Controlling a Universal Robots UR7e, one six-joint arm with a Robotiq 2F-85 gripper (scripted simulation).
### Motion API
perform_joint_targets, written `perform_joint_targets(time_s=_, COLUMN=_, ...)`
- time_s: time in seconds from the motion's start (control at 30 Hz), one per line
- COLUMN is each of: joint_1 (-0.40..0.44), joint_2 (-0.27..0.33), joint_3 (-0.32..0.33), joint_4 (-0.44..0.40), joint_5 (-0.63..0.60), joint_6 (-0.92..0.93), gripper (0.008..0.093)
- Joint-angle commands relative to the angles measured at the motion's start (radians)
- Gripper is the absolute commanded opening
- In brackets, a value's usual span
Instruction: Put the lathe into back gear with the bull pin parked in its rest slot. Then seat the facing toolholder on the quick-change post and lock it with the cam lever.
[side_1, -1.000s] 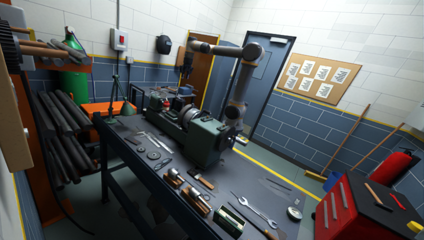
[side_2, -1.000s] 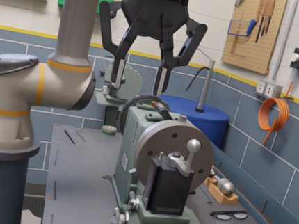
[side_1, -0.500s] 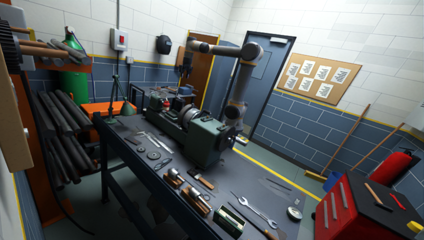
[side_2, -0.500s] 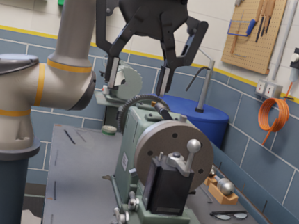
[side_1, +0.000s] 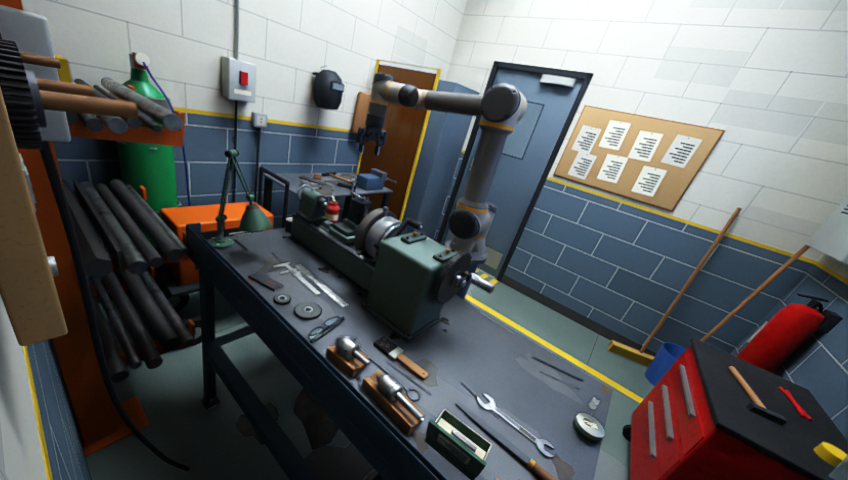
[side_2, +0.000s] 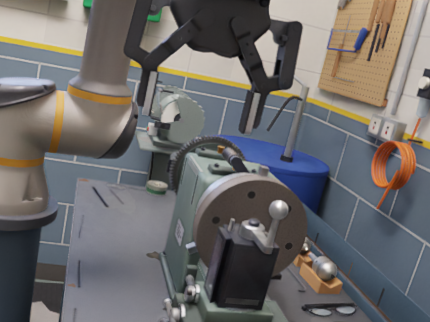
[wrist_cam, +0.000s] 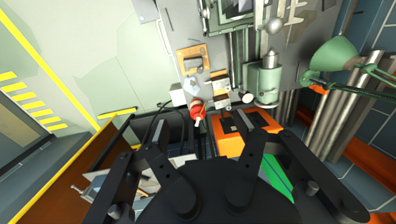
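The green lathe (side_1: 381, 262) sits along the middle of the dark bench, its headstock toward the near end and its round faceplate (side_2: 250, 215) facing the carriage. A black tool post stands in front of the faceplate, with a ball-ended cam lever (side_2: 274, 220) rising above it. A ribbed hose (side_2: 192, 150) shows on top of the headstock. My gripper (side_2: 200, 105) hangs high above the lathe's tailstock end, open and empty. From the wrist camera the gripper (wrist_cam: 203, 126) looks down on the tailstock (wrist_cam: 263, 81) and two small holder stands (wrist_cam: 219, 91).
Behind the bench stand a brown door, a second small table (side_1: 333, 184) and a green gas cylinder (side_1: 146, 143). A green desk lamp (side_1: 241, 208) stands at the bench's far corner. Wrenches, gauges and chucks on wooden blocks (side_1: 369, 375) line the near edge; a red tool chest (side_1: 732, 416) stands right.
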Motion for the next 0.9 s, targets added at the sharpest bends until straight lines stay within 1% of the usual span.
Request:
perform_joint_targets(time_s=0.0, joint_1=0.000, joint_2=-0.001, joint_3=0.000, joint_4=0.000, joint_5=0.000, joint_6=0.000, gripper=0.0880)
perform_joint_targets(time_s=0.3, joint_1=0.000, joint_2=0.000, joint_3=0.002, joint_4=-0.003, joint_5=0.000, joint_6=0.000, gripper=0.0880)
perform_joint_targets(time_s=0.47, joint_1=0.000, joint_2=0.002, joint_3=0.021, joint_4=-0.024, joint_5=0.000, joint_6=0.000, gripper=0.0880)
perform_joint_targets(time_s=0.67, joint_1=0.000, joint_2=0.013, joint_3=0.080, joint_4=-0.092, joint_5=0.000, joint_6=0.000, gripper=0.0880)
perform_joint_targets(time_s=0.87, joint_1=0.000, joint_2=0.040, joint_3=0.168, joint_4=-0.208, joint_5=0.000, joint_6=0.000, gripper=0.0880)
